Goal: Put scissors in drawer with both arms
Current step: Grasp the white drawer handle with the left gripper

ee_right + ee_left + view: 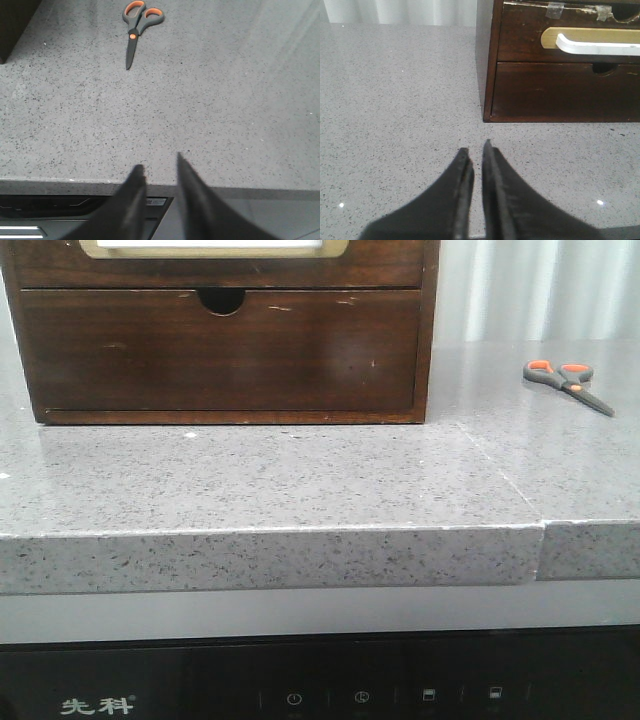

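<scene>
My left end effector (476, 150) hangs low over the table (300, 480), a little out from the front left corner of the wooden chest (220, 340), its fingers drawn almost together with only a thin slit between them and nothing in it. My right end effector (160, 172) sits over the table's near edge, well to the chest's right, its fingers narrowly parted and empty.

The scissors (137, 27) lie flat and closed on the table, well apart from the chest on its right side, orange loops away from me and blades pointing back toward me. The drawer (560, 37) with the white panel is in the chest's upper row, above the notched drawer (220, 350), and looks pushed in.

As I judge it, nothing has started, so the first step is two reaches. To do it well I should widen the right fingers before descending and close across the scissors near the pivot, where the body is narrow. The left should hook the panel's rim squarely and pull straight out, so the chest does not slide.
</scene>
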You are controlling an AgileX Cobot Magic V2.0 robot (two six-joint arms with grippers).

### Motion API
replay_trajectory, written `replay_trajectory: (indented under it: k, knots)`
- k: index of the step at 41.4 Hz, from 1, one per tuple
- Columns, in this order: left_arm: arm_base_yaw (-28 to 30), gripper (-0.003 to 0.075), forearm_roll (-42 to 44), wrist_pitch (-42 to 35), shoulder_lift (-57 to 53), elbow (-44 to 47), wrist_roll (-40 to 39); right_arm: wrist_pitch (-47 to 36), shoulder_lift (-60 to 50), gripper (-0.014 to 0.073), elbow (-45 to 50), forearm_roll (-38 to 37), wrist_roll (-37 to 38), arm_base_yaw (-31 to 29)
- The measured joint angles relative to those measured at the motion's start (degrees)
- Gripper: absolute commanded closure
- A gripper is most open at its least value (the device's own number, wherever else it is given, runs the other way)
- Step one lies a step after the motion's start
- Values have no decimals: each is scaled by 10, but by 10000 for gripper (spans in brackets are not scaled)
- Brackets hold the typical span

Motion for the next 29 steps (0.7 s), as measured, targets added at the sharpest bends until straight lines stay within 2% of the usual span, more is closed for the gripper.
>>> replay_trajectory:
  k: [4, 7, 21, 24, 29]
  knots:
    - [0, 197, -1, -1, 0, 0, 0, 1, 0, 77, 0, 0, 0, 0]
    - [0, 113, -1, -1, 0, 0, 0, 1, 0, 74, 0, 0, 0, 0]
    - [0, 122, -17, -6, 0, 0, 0, 1, 0, 74, 0, 0, 0, 0]
    - [0, 122, -50, -12, 1, 0, 0, 1, 0, 74, 0, 0, -1, 0]
    - [0, 122, -161, -38, 21, 0, 0, 1, 0, 74, 0, 0, -1, 0]
